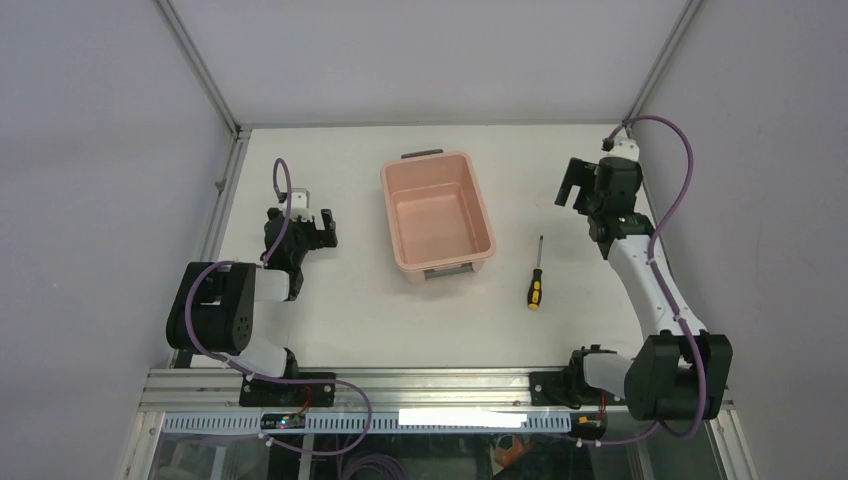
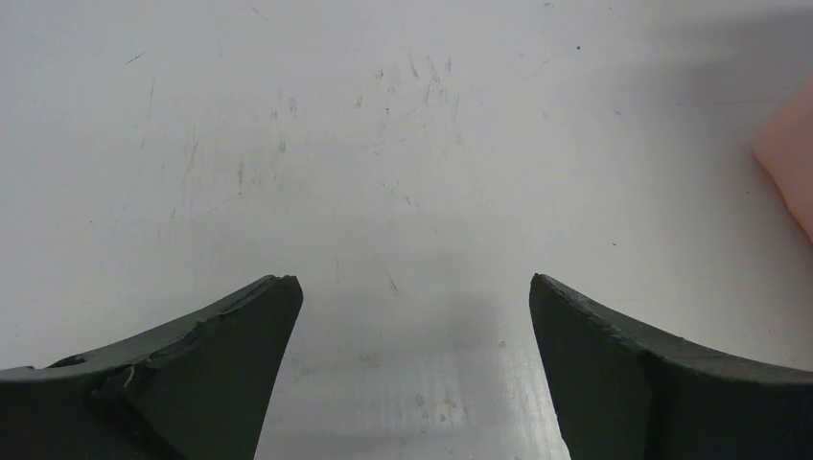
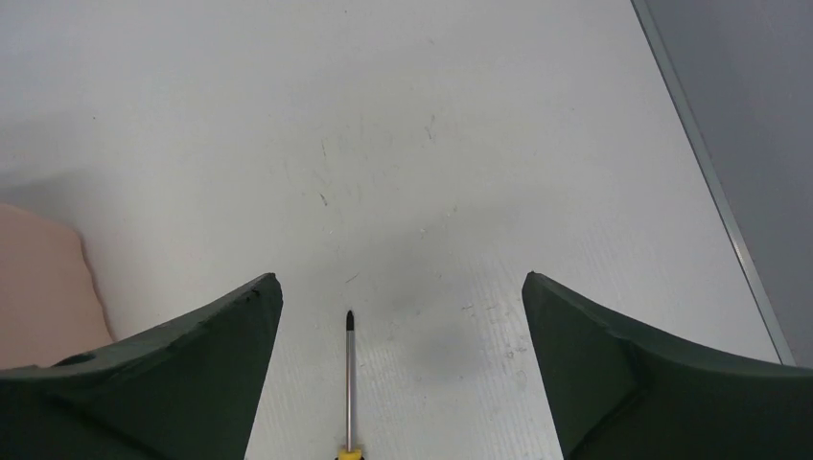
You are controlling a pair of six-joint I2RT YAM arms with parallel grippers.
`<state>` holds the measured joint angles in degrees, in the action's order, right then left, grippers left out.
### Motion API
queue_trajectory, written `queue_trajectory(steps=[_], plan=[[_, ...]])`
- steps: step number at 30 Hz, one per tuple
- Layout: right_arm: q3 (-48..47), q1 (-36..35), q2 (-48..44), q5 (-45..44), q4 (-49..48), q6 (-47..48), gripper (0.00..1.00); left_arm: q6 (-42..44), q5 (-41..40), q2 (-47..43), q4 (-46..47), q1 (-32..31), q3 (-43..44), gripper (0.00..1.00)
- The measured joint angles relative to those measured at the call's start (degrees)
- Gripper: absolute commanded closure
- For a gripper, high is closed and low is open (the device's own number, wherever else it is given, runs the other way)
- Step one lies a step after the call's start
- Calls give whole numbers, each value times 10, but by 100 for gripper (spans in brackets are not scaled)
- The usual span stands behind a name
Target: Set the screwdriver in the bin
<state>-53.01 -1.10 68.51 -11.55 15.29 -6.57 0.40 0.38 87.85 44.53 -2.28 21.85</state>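
Observation:
The screwdriver [image 1: 537,277] lies flat on the table, right of the bin, its yellow-and-black handle toward the near edge and its thin shaft pointing away. In the right wrist view its shaft [image 3: 350,383] shows low between the fingers. The salmon-pink bin [image 1: 484,213] stands at the table's middle with nothing in it. My right gripper [image 1: 572,185] hangs open above the table, beyond the screwdriver's tip and clear of it. My left gripper [image 1: 322,226] is open too, left of the bin, with bare table between its fingers [image 2: 240,335].
The bin's pink edge shows at the right of the left wrist view [image 2: 791,163] and at the left of the right wrist view [image 3: 38,297]. A metal frame rail [image 3: 709,163] runs along the table's right side. Grey walls close in the left, back and right.

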Motion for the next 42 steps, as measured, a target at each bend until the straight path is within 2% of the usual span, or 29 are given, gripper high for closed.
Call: queue_trajectory(steps=[4, 11, 15, 18, 21, 24, 32, 35, 37, 38, 42], plan=[[-2, 1, -9, 7, 19, -14, 1, 0, 0, 0, 0, 0, 0, 1], [-39, 1, -48, 70, 109, -67, 1, 0, 0, 0, 0, 0, 0, 1], [-1, -17, -94, 98, 138, -113, 1, 0, 0, 0, 0, 0, 0, 1], [50, -56, -110, 101, 159, -141, 1, 0, 0, 0, 0, 0, 0, 1], [89, -104, -97, 92, 187, -166, 3, 0, 0, 0, 0, 0, 0, 1], [107, -132, -71, 73, 204, -183, 9, 0, 0, 0, 0, 0, 0, 1], [132, -154, 23, 40, 209, -221, 19, 0, 0, 0, 0, 0, 0, 1], [140, -165, 47, 40, 208, -232, 29, 0, 0, 0, 0, 0, 0, 1], [145, -169, 61, 40, 206, -240, 41, 0, 0, 0, 0, 0, 0, 1], [145, -169, 68, 38, 206, -242, 50, 0, 0, 0, 0, 0, 0, 1], [137, -169, 85, 25, 198, -250, 97, 0, 0, 0, 0, 0, 0, 1]])
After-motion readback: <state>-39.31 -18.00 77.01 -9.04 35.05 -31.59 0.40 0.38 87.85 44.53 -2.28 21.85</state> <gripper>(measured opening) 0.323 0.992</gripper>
